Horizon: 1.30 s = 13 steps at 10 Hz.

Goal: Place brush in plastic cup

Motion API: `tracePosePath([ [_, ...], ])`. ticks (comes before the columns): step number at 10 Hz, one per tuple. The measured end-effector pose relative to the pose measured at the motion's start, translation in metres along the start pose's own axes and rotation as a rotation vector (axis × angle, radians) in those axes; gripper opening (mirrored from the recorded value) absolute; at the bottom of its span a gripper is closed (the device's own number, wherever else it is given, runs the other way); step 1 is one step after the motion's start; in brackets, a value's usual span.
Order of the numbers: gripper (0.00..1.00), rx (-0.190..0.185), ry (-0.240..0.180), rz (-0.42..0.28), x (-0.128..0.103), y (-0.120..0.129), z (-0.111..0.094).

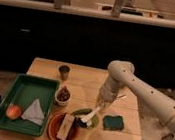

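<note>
The brush [92,114] has a slim white handle and lies tilted, its lower end at the low light green plastic cup [83,119] at the table's front middle. Its dark head is in view at the cup's left edge. My gripper [104,103] hangs from the white arm [129,82] that comes in from the right. It is right at the upper end of the brush handle, above and to the right of the cup. It holds the handle.
A green sponge [113,122] lies right of the cup and a metal fork [121,97] lies by the gripper. There are also a white bowl with dark contents [63,96], a dark brown cup [64,71], an orange plate [63,128], and a green tray [27,94] with an apple [13,111].
</note>
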Motion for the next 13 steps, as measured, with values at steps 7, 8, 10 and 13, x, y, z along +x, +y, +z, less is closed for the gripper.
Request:
tracePosePath([
  [7,0.25,-0.023,0.001,-0.005,-0.0052,0.0070,0.0045],
  [8,0.35,-0.024,0.003,-0.005,-0.0066,0.0066,0.0043],
  [10,0.53,-0.023,0.004,-0.001,-0.0076,0.0084,0.0042],
  [13,0.79,-0.022,0.006,-0.004,-0.0103,0.0072,0.0044],
])
